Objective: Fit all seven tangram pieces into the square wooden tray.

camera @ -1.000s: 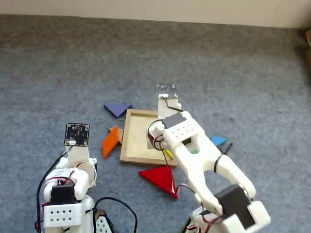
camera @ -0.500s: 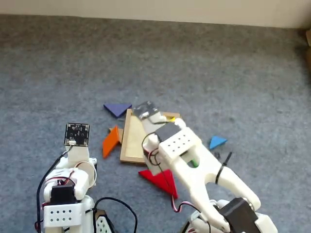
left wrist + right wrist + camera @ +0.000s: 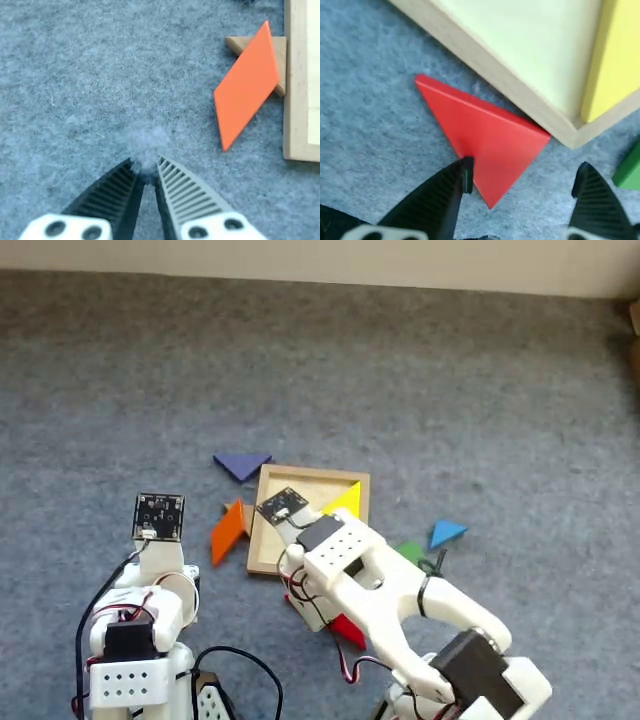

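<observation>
Left gripper is closed on nothing over the carpet. The orange parallelogram lies ahead of it, beside the wooden tray. Right gripper is spread wide and is the nearer arm. The red triangle lies flat between its fingers, just outside the tray wall.

High camera looks down; wrist cameras close, downward; tray shared.

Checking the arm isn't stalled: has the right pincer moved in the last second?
Yes. Against the tray, the right pincer came back from over its inside to its near side, open over the red triangle.
</observation>
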Motion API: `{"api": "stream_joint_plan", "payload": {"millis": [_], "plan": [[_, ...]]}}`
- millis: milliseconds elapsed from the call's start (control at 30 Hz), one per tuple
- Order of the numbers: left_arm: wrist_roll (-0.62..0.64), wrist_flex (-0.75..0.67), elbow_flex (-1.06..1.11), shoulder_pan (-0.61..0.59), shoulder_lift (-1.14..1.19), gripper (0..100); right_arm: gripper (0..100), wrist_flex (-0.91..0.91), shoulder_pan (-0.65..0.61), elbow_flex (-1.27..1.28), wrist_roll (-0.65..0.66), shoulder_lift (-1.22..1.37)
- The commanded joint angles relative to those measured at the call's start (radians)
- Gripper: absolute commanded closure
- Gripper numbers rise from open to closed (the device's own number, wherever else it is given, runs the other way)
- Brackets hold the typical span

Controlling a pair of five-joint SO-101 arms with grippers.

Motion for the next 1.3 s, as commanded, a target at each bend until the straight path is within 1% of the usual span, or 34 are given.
{"api": "stream_joint_plan", "payload": {"millis": [0,333,767,833,933,1167,1267], "plan": [[0.003,0.003,0.027,0.005,-0.01,100,68.0,-0.05,-0.021,-0.018,0.008,0.11],[0.003,0.003,0.027,0.005,-0.01,100,68.0,-0.058,-0.104,-0.039,0.003,0.139],[0.003,0.003,0.027,0.005,-0.01,100,68.0,-0.056,-0.105,-0.061,0.0,0.137],[0.003,0.003,0.027,0.005,-0.01,100,67.9,-0.019,-0.105,-0.085,-0.002,0.137],[0.003,0.003,0.027,0.005,-0.01,100,67.8,0.035,-0.105,-0.142,-0.055,0.137],[0.003,0.003,0.027,0.005,-0.01,100,67.8,0.048,-0.107,-0.163,-0.061,0.128],[0.003,0.003,0.027,0.005,-0.01,100,67.8,0.047,-0.137,-0.163,-0.061,0.073]]}}
